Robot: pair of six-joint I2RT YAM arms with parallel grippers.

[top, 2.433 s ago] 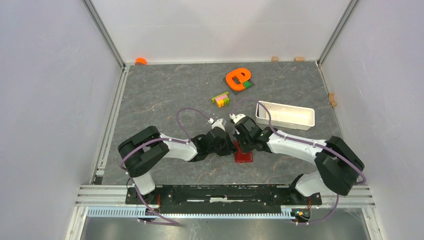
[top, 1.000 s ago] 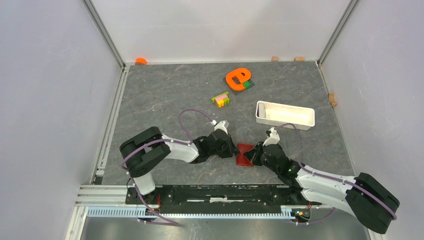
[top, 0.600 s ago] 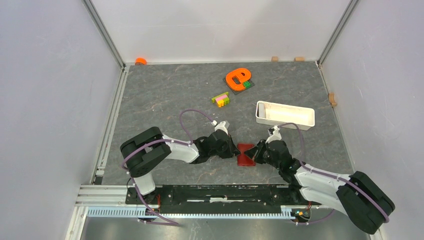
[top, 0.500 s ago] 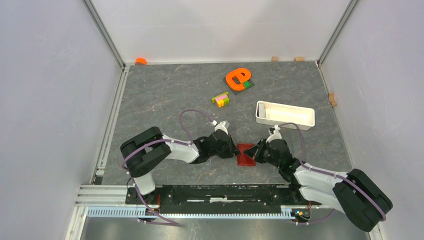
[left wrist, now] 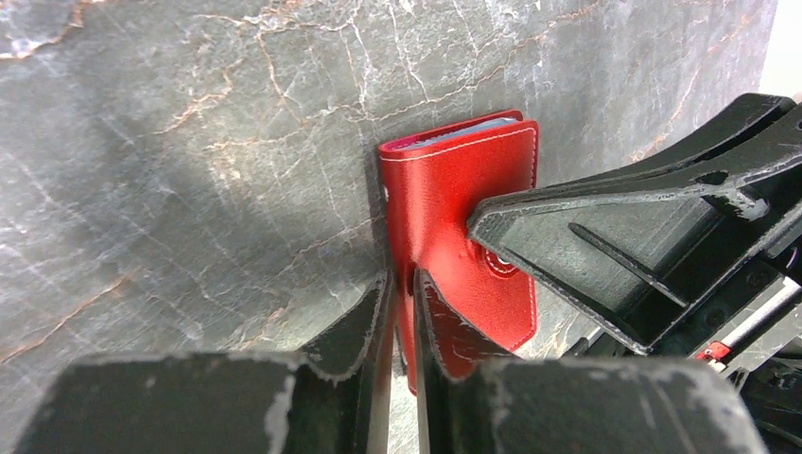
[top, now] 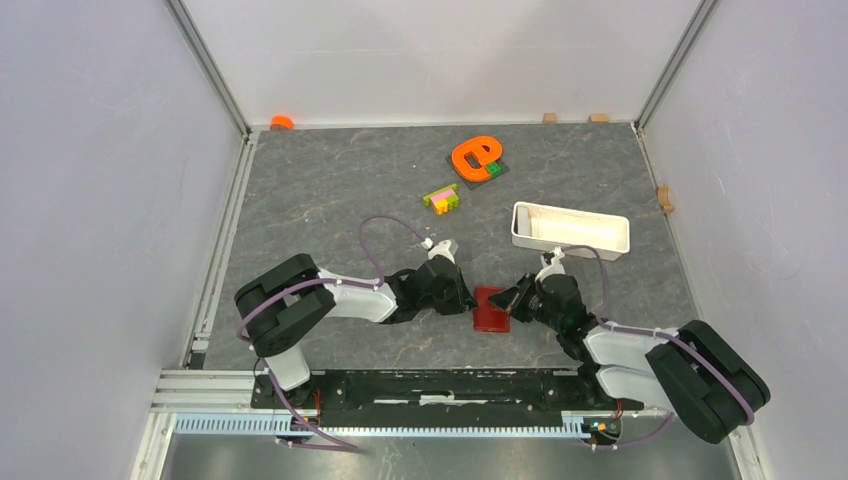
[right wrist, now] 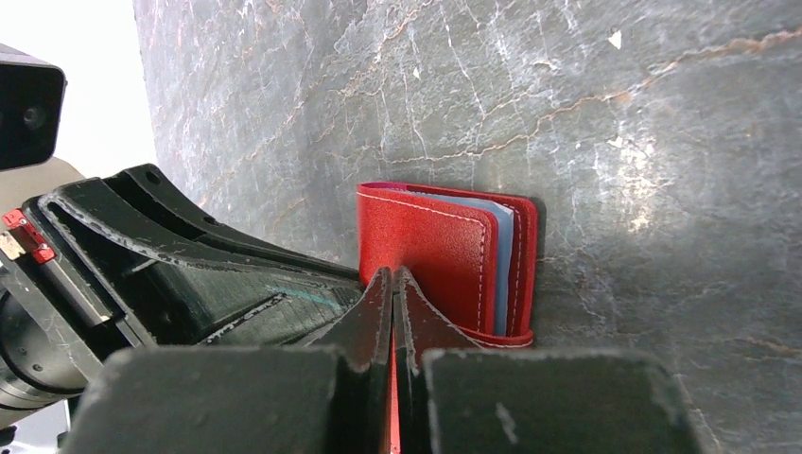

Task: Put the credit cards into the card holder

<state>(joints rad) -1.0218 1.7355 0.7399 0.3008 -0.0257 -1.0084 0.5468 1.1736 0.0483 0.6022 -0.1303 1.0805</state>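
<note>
Card holder (top: 490, 309): red, folded, flat on the table (top: 320, 190) toward its 6 o'clock edge, between the two claws.
Left claw (left wrist: 398, 284): at the holder's 9 o'clock. Its fingers are a thin slit apart and the holder's edge runs into the slit; whether it grips, I cannot tell.
Right claw (right wrist: 392, 276): at the holder's 3 o'clock, fingers pressed together on a red sliver of cover.
Hidden: light-blue layers show at the open edge; anything between them is out of sight.
White tray (top: 570, 231): at the holder's 1 o'clock, well apart.
</note>
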